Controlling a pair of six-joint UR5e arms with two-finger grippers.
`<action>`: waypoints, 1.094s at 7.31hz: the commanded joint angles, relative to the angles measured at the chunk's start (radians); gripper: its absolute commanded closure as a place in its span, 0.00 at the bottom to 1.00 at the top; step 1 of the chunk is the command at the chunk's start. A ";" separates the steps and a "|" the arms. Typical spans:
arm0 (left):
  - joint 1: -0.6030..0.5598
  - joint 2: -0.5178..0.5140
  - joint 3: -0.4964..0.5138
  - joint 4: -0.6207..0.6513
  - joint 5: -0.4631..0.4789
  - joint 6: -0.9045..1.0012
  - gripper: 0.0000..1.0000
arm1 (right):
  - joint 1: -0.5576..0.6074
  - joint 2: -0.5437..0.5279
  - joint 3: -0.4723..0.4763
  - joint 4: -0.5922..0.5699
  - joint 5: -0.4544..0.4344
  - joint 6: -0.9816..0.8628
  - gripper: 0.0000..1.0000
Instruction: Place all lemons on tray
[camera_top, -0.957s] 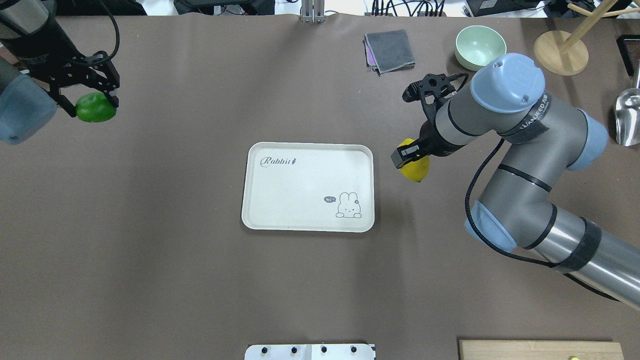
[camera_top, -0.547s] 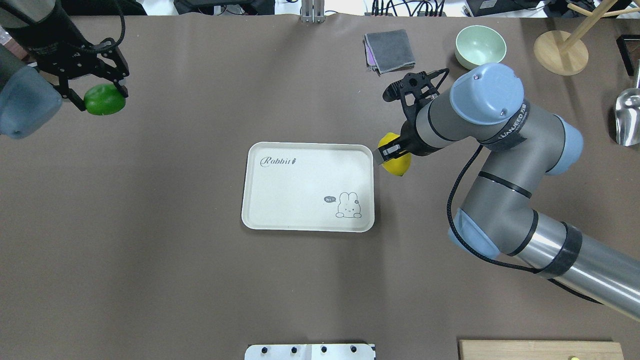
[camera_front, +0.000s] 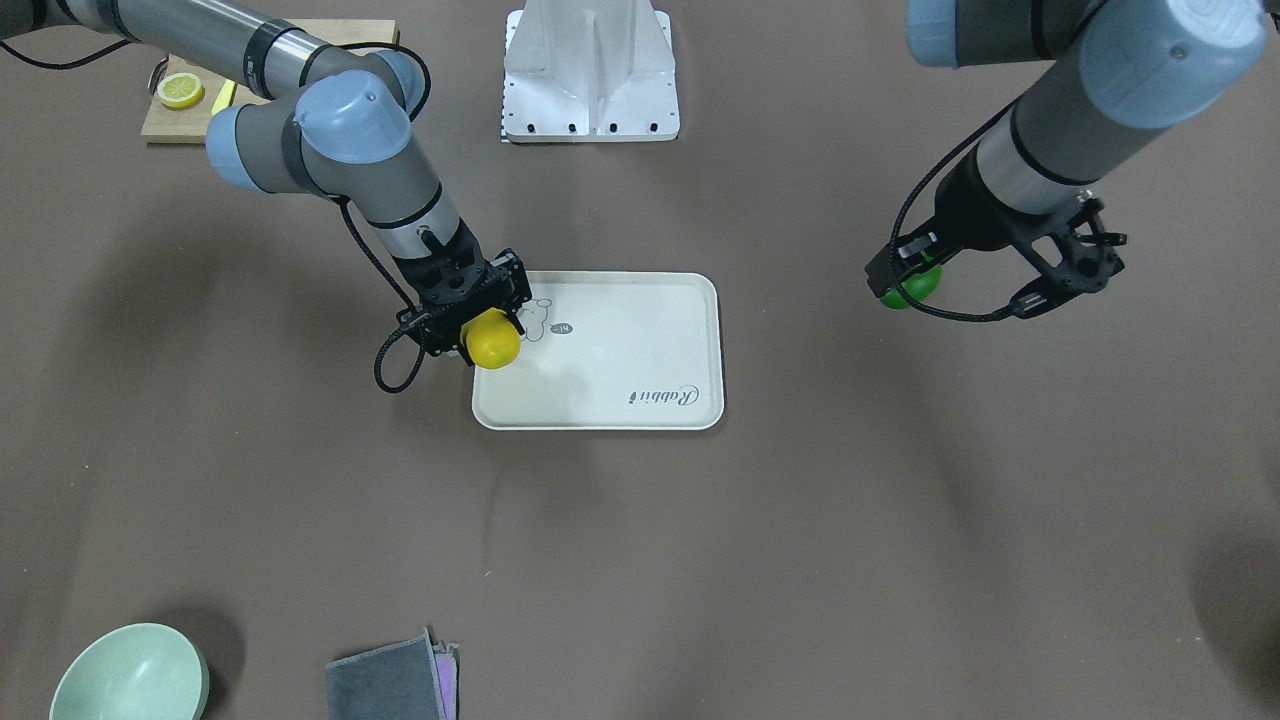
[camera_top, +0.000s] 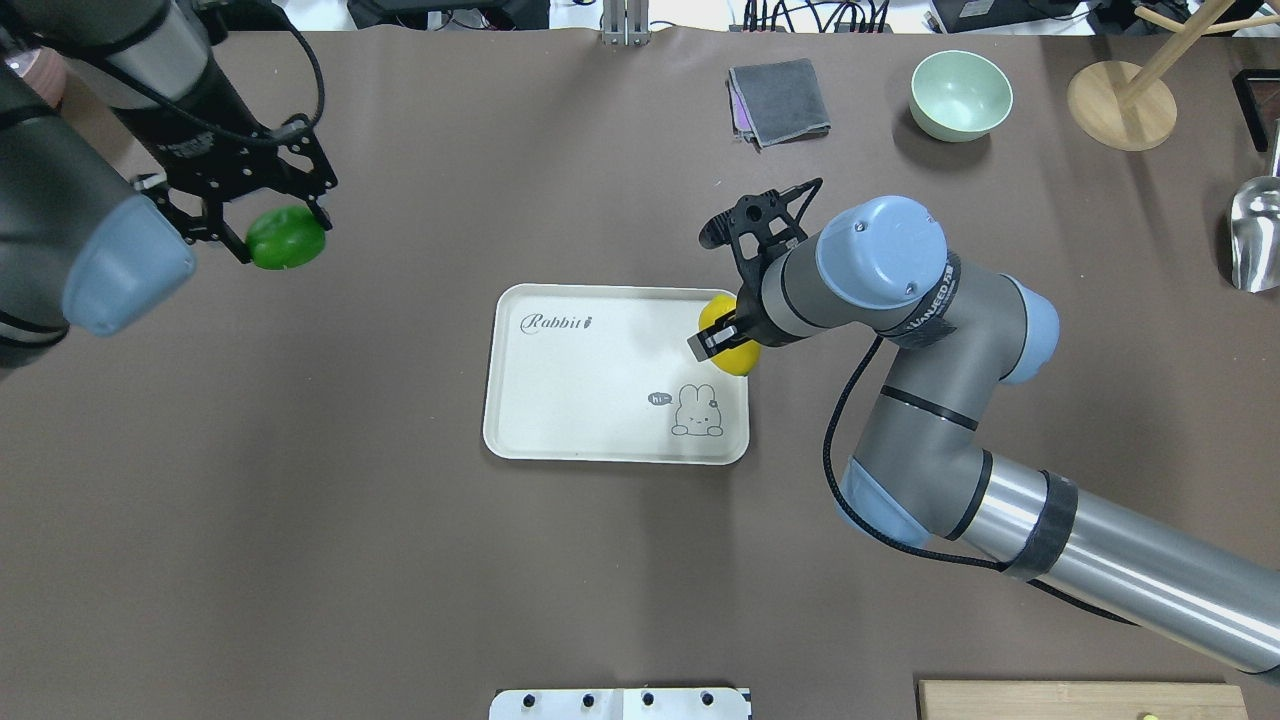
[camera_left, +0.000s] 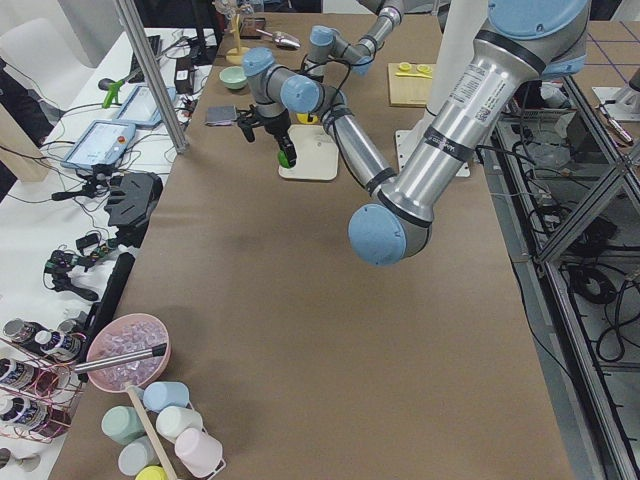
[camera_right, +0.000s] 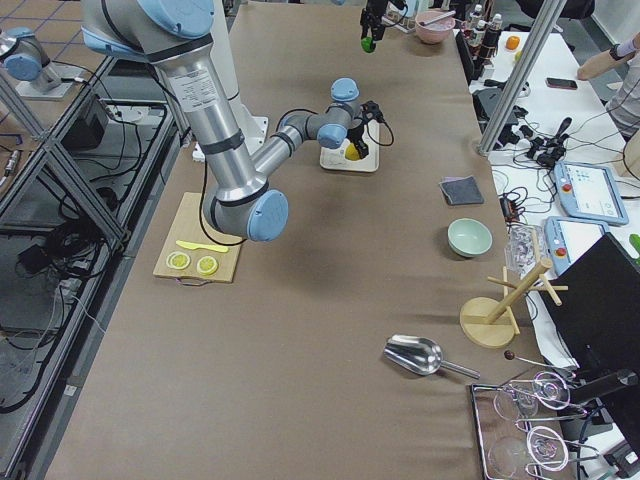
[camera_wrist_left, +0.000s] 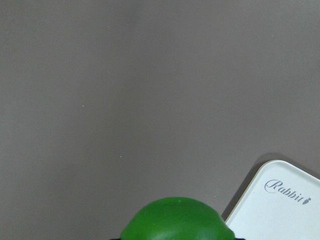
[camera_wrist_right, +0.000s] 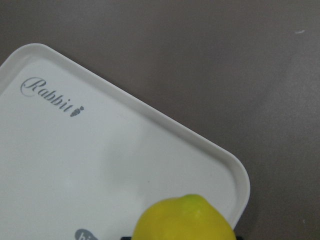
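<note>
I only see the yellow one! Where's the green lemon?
In the overhead view the green lemon sits in the left gripper, on the view's left side, well clear of the tray.

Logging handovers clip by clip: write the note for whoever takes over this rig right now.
Right gripper: shut on the bright yellow whole lemon, held over the edge of the cream-white rectangular tray, by its rabbit drawing.
Left gripper: shut on the glossy green lemon, off to the tray's side over bare table.
Done: both lemons gripped.
Left: set both on the tray; neither is released yet.
</note>
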 joint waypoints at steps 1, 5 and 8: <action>0.075 -0.031 0.063 -0.114 0.045 -0.121 1.00 | -0.026 0.003 -0.034 0.004 -0.002 0.000 0.89; 0.176 -0.134 0.239 -0.313 0.156 -0.317 1.00 | -0.031 0.006 -0.033 0.006 -0.023 -0.001 0.00; 0.274 -0.204 0.304 -0.332 0.256 -0.410 1.00 | 0.034 0.029 -0.030 0.003 -0.004 -0.004 0.00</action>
